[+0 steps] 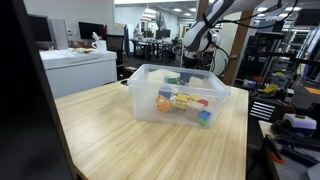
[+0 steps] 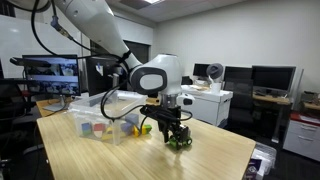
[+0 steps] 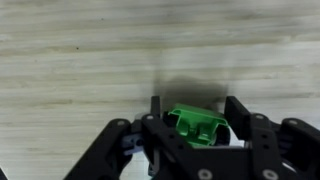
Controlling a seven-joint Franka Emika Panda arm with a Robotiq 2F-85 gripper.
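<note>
Open-plan robotics lab in an office, rows of desks with dark monitors [image 2: 268, 78], ceiling strip lights [image 1: 152, 12], metal racks [image 1: 265, 50] packed with gear, a white robot arm [image 2: 95, 25] above a wood-grain table [image 1: 110, 135].

So by my count that's one wooden table [image 1: 110, 135], one clear plastic bin [image 1: 143, 98] with a small pile of colored blocks [image 1: 182, 101] too jumbled to count properly, one loose green toy car [image 3: 196, 126], and one gripper [image 2: 178, 138].
</note>
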